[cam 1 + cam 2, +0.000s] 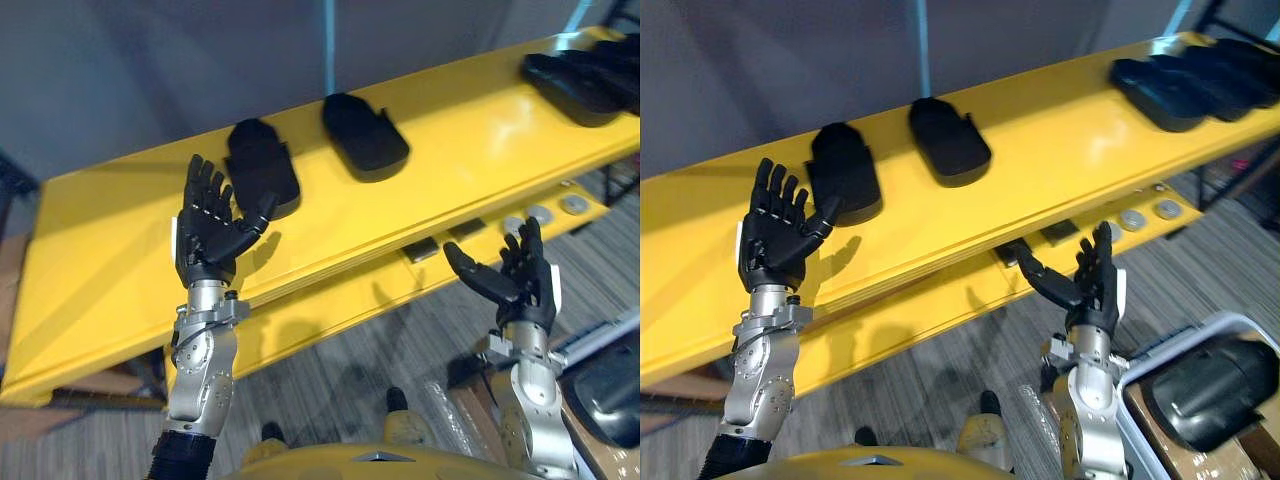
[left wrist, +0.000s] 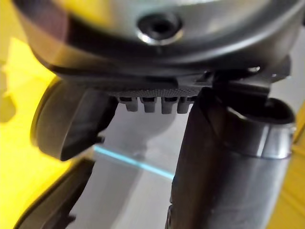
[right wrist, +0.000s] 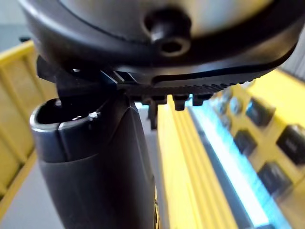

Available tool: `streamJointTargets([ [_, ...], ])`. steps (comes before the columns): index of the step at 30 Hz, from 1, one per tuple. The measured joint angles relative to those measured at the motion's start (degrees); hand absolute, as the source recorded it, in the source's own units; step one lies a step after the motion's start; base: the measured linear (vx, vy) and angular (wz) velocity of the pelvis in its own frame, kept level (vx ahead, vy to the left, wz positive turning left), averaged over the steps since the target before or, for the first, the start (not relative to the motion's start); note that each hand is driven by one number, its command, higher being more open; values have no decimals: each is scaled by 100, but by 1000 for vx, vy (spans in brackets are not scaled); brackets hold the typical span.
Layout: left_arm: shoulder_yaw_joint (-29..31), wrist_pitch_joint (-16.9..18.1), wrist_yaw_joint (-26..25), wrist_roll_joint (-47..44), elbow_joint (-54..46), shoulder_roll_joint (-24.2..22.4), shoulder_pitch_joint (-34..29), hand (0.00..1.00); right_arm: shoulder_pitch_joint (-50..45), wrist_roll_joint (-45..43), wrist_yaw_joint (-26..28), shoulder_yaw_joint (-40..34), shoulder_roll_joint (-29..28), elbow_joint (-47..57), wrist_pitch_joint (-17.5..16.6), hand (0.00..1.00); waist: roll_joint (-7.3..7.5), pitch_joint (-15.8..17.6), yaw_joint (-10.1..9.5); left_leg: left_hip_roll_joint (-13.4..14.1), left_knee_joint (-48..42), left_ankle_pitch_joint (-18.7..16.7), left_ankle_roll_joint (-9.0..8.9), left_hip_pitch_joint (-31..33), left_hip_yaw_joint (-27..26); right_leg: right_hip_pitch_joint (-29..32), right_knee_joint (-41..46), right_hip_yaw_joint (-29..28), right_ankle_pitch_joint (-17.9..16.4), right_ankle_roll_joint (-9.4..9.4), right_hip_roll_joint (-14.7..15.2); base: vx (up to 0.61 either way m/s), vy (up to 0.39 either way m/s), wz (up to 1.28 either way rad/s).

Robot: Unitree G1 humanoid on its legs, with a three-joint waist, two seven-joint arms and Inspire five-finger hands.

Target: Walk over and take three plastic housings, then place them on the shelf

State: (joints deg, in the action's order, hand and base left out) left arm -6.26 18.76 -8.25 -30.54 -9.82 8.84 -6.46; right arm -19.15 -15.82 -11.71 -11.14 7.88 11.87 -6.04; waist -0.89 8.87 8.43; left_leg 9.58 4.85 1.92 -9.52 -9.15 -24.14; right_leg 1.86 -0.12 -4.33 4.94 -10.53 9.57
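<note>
Trouble, left eye view: left hand [image 1: 208,228] has straight, spread fingers, its thumb right by one housing [image 1: 262,165] on the yellow shelf [image 1: 100,260]; I think a bump could knock it off. Right eye view: right hand [image 1: 1092,285], fingers spread, holds nothing, below the shelf; a second housing [image 1: 948,140] lies near, a pile [image 1: 1180,80] further along; grey floor [image 1: 940,370], grey wall [image 1: 840,60]. Left wrist view: fingers straight, nothing held. Right wrist view: the same

No lettering or number could be read on the long yellow shelf [image 1: 100,260] (nor on the black plastic housings [image 1: 365,135]).
</note>
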Motion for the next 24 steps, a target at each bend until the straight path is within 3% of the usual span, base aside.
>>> streamJointTargets([
  [4, -276, -21, 33, -11, 0, 4, -38, 100, -468, -151, 229, -643, 11, 2, -2, 100, 28, -72, 397, 187, -144, -250, -161, -232, -611, 82, -160, -571, 105, 10, -284, 80, -22, -78],
  [8, -314, -21, -18, 4, 0, 3, 183, 100, -583, -218, 353, -787, 13, 1, -39, 100, 3, -81, 575, 383, -588, -530, -234, -139, -885, 271, -151, -932, 152, 47, -489, 46, -36, -58],
  [9, -306, -20, -109, 106, -2, -5, 284, 100, -539, -349, 415, -728, 30, 2, -85, 100, -13, -81, 568, 425, -881, -730, -147, -13, -669, 354, -102, -1053, 159, 57, -553, 11, -28, -49],
  [10, -280, -20, -175, 199, -12, -5, 295, 100, -463, -376, 434, -660, 41, 1, -88, 100, -26, -86, 538, 430, -1060, -876, -8, 75, -411, 412, -73, -1152, 171, 73, -591, -8, -15, -88],
  [11, -200, -21, -310, 200, -114, -6, 224, 100, -231, -378, 507, -464, 86, -3, -105, 100, -86, -73, 390, 423, -1489, -1310, 346, 240, 311, 509, -47, -1466, 218, 141, -715, -24, 11, -120],
  [13, -125, -23, -630, 210, -424, -23, -62, 100, 290, -376, 700, 71, 317, -239, -243, 100, -276, 0, 48, 174, -2256, -2196, 708, 431, 1692, 626, -1, -2085, 233, 180, -949, -95, 132, -175],
  [14, -121, -24, -687, 285, -532, -50, -228, 100, 464, -375, 773, 301, 419, -401, -253, 100, -371, -53, -65, 78, -2404, -2360, 688, 489, 2102, 716, 48, -2269, 249, 163, -1029, -151, 248, -134],
  [15, -119, -26, -653, 435, -610, -131, -360, 100, 558, -368, 790, 527, 473, -493, -275, 100, -466, -30, -110, -13, -2481, -2532, 543, 513, 2261, 738, 60, -2334, 272, 124, -1006, -146, 267, -57],
  [20, -48, -21, -314, 353, -638, -183, -566, 100, 177, -377, 599, 1170, 126, -513, -273, 100, -340, 33, -382, -291, -2789, -2526, 501, 735, 2272, 854, 232, -2168, 269, 119, -718, -57, 145, 6],
  [24, -117, 4, -164, 243, -647, -178, -524, 100, -393, -549, 711, 1239, -291, -285, -353, 100, -268, 116, -370, -229, -3477, -2795, 493, 1015, 2161, 1113, 744, -1864, 278, 107, -787, -25, 34, -9],
])
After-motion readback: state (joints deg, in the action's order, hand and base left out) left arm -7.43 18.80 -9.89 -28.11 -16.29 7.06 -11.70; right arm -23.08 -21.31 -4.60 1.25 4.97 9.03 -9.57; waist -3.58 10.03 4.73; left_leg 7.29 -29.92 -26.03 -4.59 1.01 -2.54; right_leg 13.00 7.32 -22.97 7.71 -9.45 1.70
